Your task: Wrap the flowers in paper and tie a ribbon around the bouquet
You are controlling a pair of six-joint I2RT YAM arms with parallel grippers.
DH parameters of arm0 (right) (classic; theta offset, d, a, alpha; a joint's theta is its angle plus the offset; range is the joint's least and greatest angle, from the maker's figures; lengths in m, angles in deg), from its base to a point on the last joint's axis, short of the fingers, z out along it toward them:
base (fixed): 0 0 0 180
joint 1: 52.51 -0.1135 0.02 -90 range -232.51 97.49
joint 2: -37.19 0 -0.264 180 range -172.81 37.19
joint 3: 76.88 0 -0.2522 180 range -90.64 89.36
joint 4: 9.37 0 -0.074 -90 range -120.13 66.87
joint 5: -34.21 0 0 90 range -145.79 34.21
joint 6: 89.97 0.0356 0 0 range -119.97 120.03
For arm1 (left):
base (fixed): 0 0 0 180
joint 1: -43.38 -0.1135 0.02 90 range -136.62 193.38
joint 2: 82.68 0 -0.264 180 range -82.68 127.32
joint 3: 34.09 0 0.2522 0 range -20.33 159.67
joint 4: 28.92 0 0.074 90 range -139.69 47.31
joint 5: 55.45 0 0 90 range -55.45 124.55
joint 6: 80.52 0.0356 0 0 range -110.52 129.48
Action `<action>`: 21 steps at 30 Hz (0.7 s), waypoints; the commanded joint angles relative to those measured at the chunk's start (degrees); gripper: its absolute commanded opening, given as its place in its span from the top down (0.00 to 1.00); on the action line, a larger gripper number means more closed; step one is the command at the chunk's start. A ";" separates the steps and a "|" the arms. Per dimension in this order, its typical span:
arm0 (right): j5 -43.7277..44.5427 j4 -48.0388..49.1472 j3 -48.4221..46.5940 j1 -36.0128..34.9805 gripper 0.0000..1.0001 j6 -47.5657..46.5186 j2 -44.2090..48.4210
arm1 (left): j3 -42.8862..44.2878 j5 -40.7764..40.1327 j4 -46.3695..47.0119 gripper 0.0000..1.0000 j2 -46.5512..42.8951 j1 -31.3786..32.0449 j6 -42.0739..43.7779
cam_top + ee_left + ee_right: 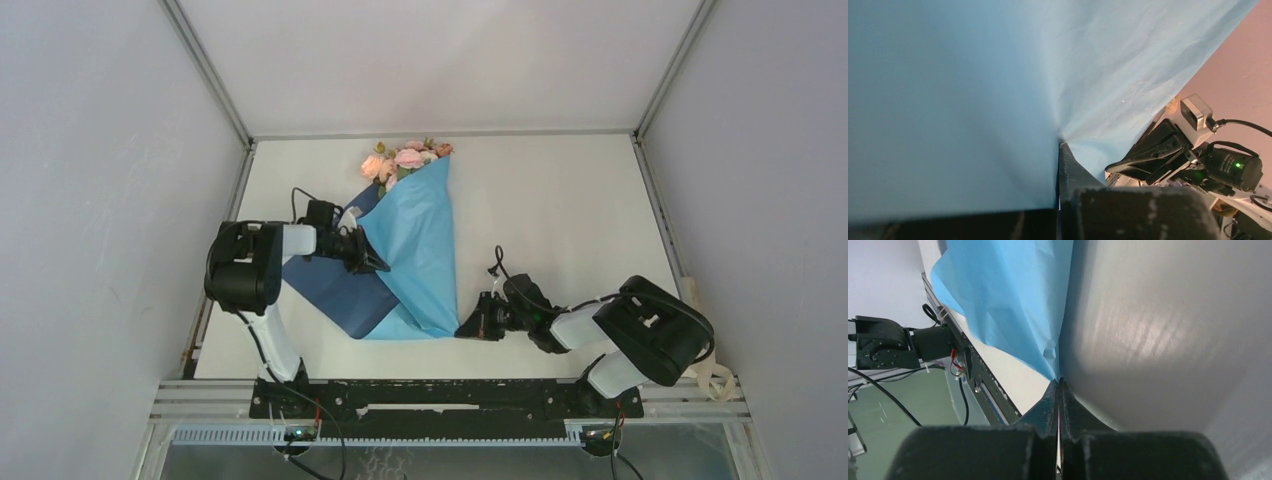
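While left hand (381, 265) pinches the paper (422, 225), right hand (463, 328) touches its corner.

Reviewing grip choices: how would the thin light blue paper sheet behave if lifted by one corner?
Probably floppy: the thin light blue paper sheet puckers into radiating creases where the left gripper pinches it. Likely light and easily creased: its folded flap lies flat, navy underside up. A hard tug at that pinch might tear it.
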 commanded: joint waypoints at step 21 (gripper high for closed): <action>10.42 -21.36 -14.05 -9.19 0.95 -14.42 16.54 | 3.59 -3.36 -2.14 1.00 -4.49 0.98 7.19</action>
